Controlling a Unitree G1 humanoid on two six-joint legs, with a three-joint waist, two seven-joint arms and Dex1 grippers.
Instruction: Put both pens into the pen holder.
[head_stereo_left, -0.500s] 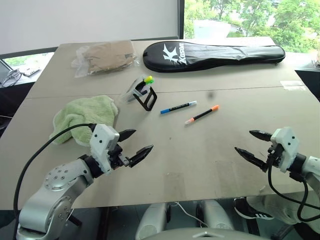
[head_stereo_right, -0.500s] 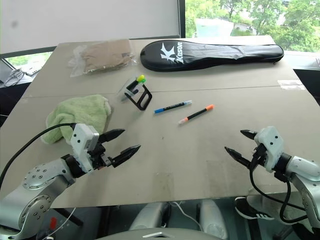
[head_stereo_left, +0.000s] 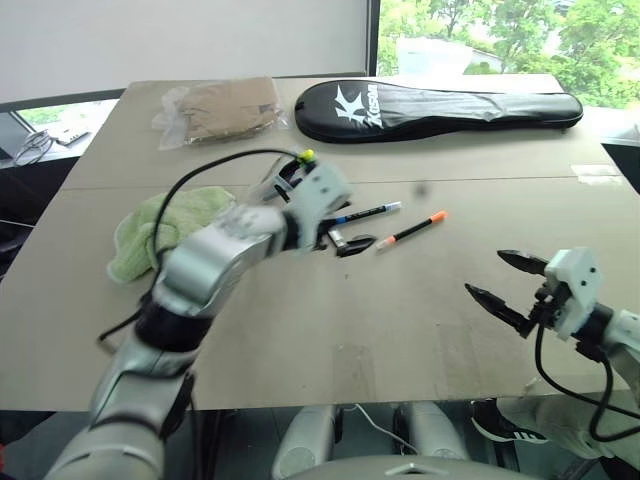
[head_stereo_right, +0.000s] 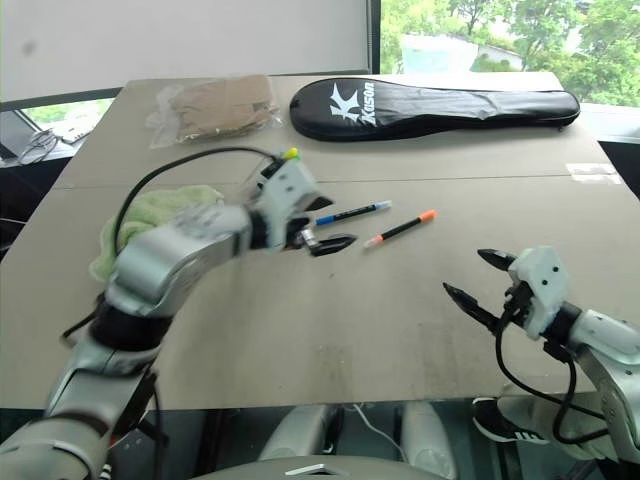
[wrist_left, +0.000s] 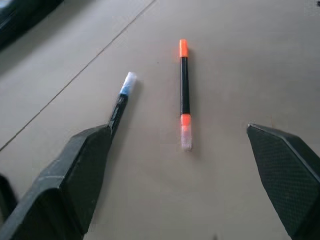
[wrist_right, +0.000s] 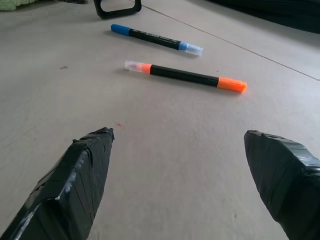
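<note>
Two pens lie side by side mid-table: a dark one with a blue end (head_stereo_left: 372, 211) and a black one with orange ends (head_stereo_left: 410, 231). My left gripper (head_stereo_left: 352, 238) hovers open just short of them. In the left wrist view the orange-ended pen (wrist_left: 184, 95) lies between the spread fingers (wrist_left: 75, 175), and the blue-ended pen (wrist_left: 120, 102) runs under one of them. The pen holder (head_stereo_left: 283, 182) stands behind my left hand, largely hidden, its yellow-green tip (head_stereo_left: 307, 156) showing. My right gripper (head_stereo_left: 485, 273) is open and empty, well to the right of the pens.
A green towel (head_stereo_left: 150, 230) lies left of the holder. A long black racket bag (head_stereo_left: 440, 105) and a clear bag of brown material (head_stereo_left: 220, 105) sit at the far side. The table's front edge (head_stereo_left: 400, 400) is near my right gripper.
My left arm has swung from the front left of the table forward to the pens, gripper still open. The right gripper has stayed put.
</note>
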